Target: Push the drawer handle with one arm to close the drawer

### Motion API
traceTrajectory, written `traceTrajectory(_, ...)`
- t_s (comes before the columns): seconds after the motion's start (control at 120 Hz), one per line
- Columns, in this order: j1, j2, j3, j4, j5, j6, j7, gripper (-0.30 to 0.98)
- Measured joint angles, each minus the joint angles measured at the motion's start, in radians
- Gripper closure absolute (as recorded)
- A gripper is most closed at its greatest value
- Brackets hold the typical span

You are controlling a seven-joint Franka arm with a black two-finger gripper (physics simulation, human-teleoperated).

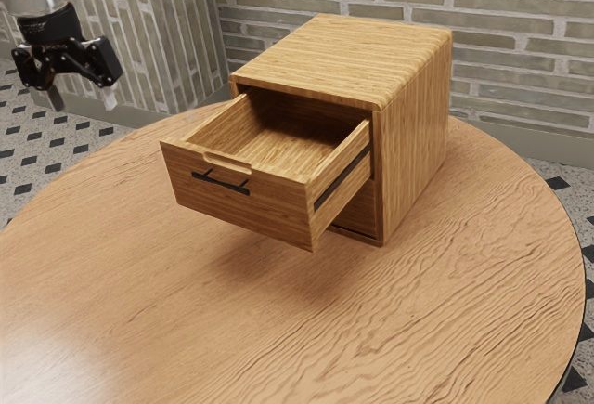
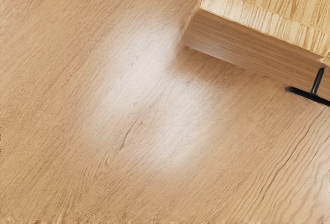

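Jaws gape above a table (image 1: 278, 330) near brick walls (image 1: 501, 46).

Walls, two, seen in my exterior view: long, thin grey-green brick, pale mortar; back wall (image 1: 520, 60) and side wall (image 1: 153, 42) meeting at corner. Skirting (image 1: 561, 147): plain, grey-beige, along wall foot. Floor (image 1: 85, 138): pale speckled tile, dark diamond inlays (image 1: 556, 183). Table (image 1: 445, 330): one, round top, warm brown wood, grain pronounced, edge dark at exterior view's right. Light: I note whitish glare (image 1: 46, 367) on tabletop, near exterior view's lower left corner; soft pale sheen in my wrist view too.
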Motion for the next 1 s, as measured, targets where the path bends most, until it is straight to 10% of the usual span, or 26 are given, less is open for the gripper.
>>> traceTrajectory(0.233,-0.010,-0.006,-0.051,-0.021,-0.012,-0.041,-0.154,0.01)
traceTrajectory(0.567,-0.005,0.090,-0.096,-0.326,0.020,0.197,-0.226,0.66)
traceTrajectory(1.0,-0.028,-0.010,-0.232,-0.472,0.060,0.487,0.007,0.78)
